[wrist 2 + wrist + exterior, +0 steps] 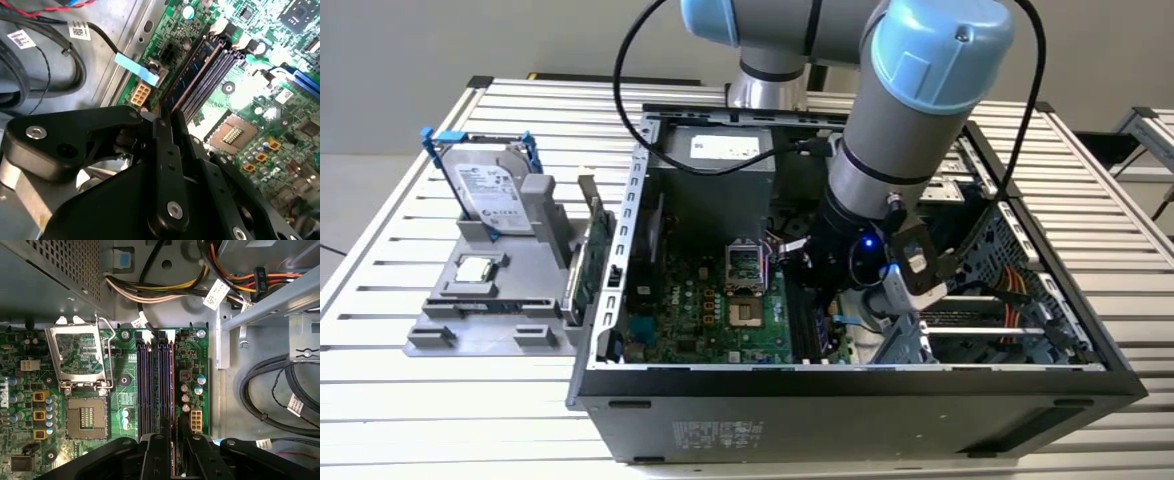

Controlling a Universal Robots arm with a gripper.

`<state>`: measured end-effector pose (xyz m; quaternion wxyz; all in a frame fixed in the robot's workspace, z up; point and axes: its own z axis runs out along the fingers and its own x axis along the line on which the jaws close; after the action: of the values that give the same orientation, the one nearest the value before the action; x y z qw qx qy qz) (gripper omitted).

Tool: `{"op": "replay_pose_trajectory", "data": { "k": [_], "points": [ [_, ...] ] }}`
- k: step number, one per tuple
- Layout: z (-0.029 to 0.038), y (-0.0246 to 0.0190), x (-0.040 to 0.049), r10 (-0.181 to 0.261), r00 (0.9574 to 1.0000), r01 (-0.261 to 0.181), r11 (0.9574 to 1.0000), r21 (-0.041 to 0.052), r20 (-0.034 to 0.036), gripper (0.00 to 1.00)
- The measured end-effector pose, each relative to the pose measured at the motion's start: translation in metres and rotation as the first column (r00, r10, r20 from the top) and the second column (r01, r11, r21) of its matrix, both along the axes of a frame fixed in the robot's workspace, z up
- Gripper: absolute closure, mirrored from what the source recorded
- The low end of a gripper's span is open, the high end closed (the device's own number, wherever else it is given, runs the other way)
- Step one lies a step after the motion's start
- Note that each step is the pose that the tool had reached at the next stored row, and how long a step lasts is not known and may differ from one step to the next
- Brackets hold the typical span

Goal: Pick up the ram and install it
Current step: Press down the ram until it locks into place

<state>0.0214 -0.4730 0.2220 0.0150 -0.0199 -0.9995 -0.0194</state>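
Note:
The ram (173, 390) is a thin strip seen edge-on, standing along the outermost memory slot of the green motherboard (125, 380), beside the empty dark slots (150, 385). In the second wrist view the ram (197, 75) runs as a copper-edged line away from the fingertips. My gripper (175, 450) is shut on the ram's near end, with one black finger (155, 455) on either side. In the exterior view my gripper (834, 305) is low inside the open computer case, over the slots beside the processor socket (742, 262).
The case walls (630, 230) and a drive cage (1014, 290) close in around the arm, and cable bundles (280, 390) lie beside the board. At the exterior view's left a grey holder (480, 320) carries a hard drive (491, 195), a small silver chip (476, 268) and a green card (596, 250).

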Motion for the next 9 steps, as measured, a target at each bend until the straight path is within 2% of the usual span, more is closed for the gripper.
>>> {"op": "replay_pose_trajectory", "data": {
  "k": [4,9],
  "points": [
    [0.0114,0.0,0.0,0.0,1.0,0.0,1.0,-0.0031,-0.0001,0.0],
    [0.0203,0.0,0.0001,0.0,1.0,0.0,0.9999,-0.0103,-0.0005,0.0]
  ]
}}
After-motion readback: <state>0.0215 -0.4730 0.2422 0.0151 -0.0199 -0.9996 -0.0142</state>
